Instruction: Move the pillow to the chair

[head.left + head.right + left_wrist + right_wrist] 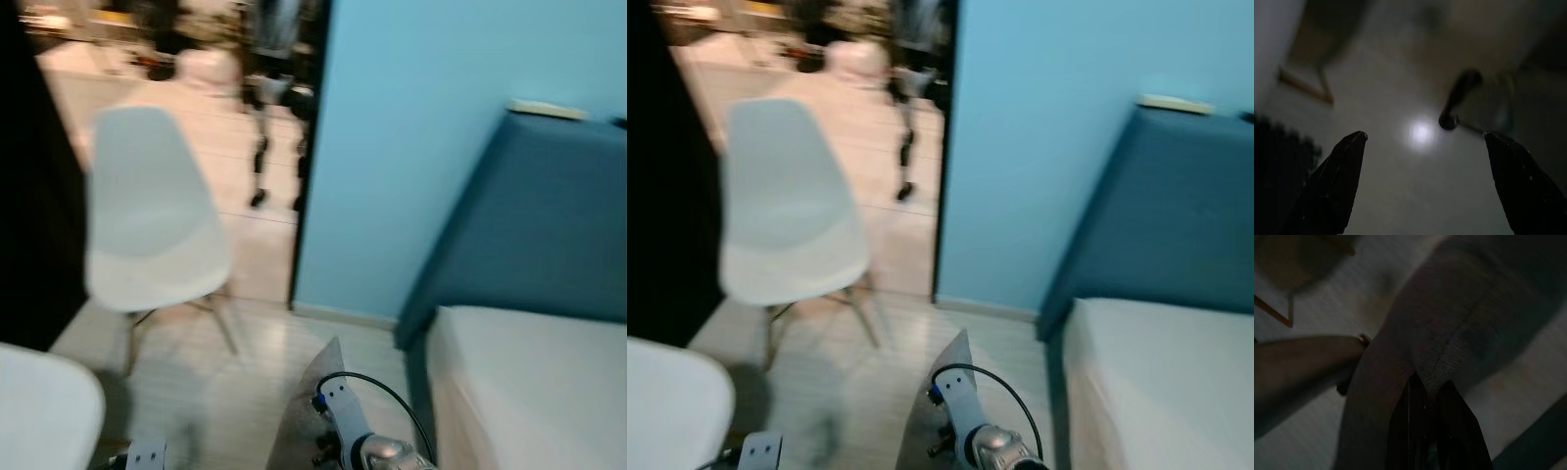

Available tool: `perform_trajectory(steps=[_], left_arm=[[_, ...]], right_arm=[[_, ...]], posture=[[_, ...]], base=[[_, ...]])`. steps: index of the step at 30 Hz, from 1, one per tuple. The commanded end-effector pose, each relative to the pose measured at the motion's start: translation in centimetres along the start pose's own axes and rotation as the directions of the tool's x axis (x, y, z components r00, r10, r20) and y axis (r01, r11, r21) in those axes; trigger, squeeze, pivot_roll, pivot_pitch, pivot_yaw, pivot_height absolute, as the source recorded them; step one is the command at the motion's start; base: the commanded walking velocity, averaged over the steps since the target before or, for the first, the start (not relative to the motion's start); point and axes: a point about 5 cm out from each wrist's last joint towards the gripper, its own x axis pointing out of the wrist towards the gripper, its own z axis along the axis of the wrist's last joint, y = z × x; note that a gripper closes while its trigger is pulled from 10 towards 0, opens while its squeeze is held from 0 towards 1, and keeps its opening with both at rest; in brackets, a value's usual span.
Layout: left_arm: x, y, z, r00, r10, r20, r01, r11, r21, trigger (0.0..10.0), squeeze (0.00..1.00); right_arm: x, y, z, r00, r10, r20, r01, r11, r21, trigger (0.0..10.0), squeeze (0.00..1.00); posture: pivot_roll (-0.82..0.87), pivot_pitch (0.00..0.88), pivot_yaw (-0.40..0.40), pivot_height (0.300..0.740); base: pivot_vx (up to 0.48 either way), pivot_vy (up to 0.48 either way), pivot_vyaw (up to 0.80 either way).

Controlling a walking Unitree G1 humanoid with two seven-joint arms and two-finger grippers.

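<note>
The white shell chair (pixel 152 220) on wooden legs stands on the pale floor to my left, near a doorway. A grey pillow (pixel 306 411) hangs low in front of me beside my right arm. In the right wrist view my right gripper (pixel 1430 382) is shut on the edge of the grey pillow (pixel 1449 318), whose fabric spreads out beyond the fingers. My left gripper (pixel 1425 134) is open above the bare floor, with nothing between its fingers. The head views are blurred.
A bed with a white mattress (pixel 539 382) and a blue headboard (pixel 549 225) is on the right against a light blue wall (pixel 411 147). A white rounded surface (pixel 39 411) sits at the lower left. A dark panel (pixel 29 196) borders the far left.
</note>
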Motion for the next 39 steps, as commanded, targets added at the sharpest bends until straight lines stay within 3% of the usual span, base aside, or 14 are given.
perform_trajectory(steps=[1, 9, 18, 39], left_arm=[[0.3, -0.4, 1.2, 1.000, -0.011, 0.029, 0.011, 1.000, 0.002, 10.0, 0.00], [0.3, -0.4, 1.0, 1.000, -0.006, 0.016, 0.006, 1.000, 0.001, 10.0, 0.00], [0.2, -0.5, 0.7, 1.000, -0.013, 0.007, 0.013, 1.000, -0.002, 10.0, 0.00], [0.4, -1.4, 2.2, 0.996, -0.057, 0.066, 0.061, 0.996, -0.058, 10.0, 0.00]], right_arm=[[-0.1, -0.1, 0.3, 1.000, -0.003, 0.023, 0.003, 1.000, -0.017, 10.0, 0.00], [0.1, 0.5, 0.0, 0.999, 0.034, 0.001, -0.034, 0.998, -0.047, 10.0, 0.00], [0.1, 0.7, -0.4, 0.998, 0.059, -0.017, -0.061, 0.993, -0.097, 10.0, 0.00], [0.1, 0.4, 0.4, 0.999, 0.048, 0.010, -0.047, 0.995, -0.091, 10.0, 0.00]], posture=[[0.12, 0.027, -0.100, 0.740], [0.12, 0.028, -0.105, 0.740], [0.12, 0.009, -0.113, 0.740], [0.11, 0.010, -0.118, 0.740]], base=[[0.000, 0.000, 0.66], [0.000, 0.000, 0.13], [0.000, 0.000, 0.79], [0.000, 0.000, 0.74]])
